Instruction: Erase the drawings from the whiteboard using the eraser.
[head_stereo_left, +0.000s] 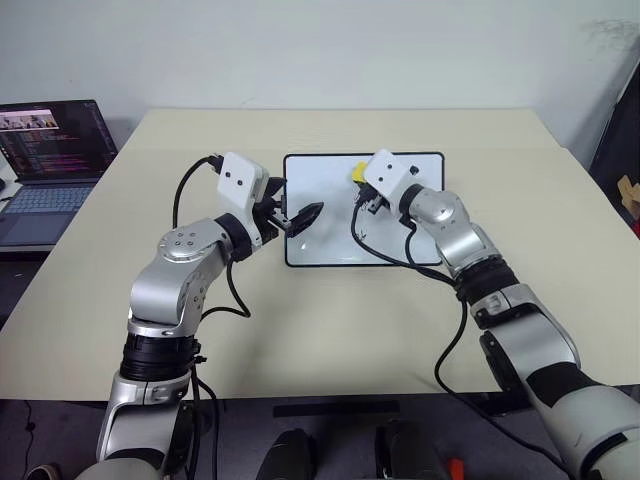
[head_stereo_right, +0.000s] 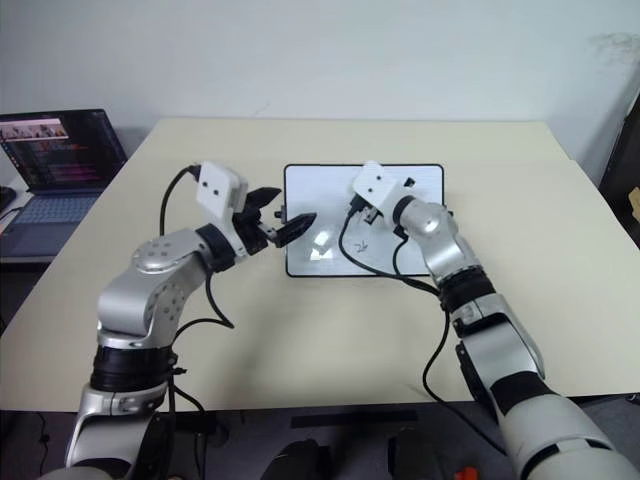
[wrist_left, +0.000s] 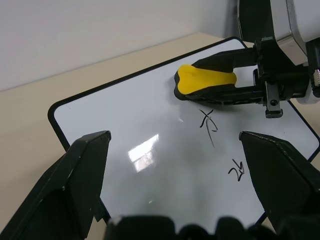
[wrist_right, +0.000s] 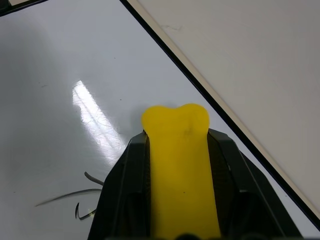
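Yellow eraser (wrist_left: 206, 80) clamped in right jaws on glossy whiteboard (wrist_left: 150, 150); left jaws open.

Open laptop (head_stereo_left: 52, 165) with lit screen at far left, just beside beige table (head_stereo_left: 330, 330)

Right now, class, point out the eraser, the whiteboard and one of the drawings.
eraser (wrist_left: 206, 80): left wrist view, middle of its yellow top.
whiteboard (wrist_left: 125, 115): left wrist view, bare white surface.
drawing (wrist_left: 208, 123): left wrist view, the scribble just below the eraser.
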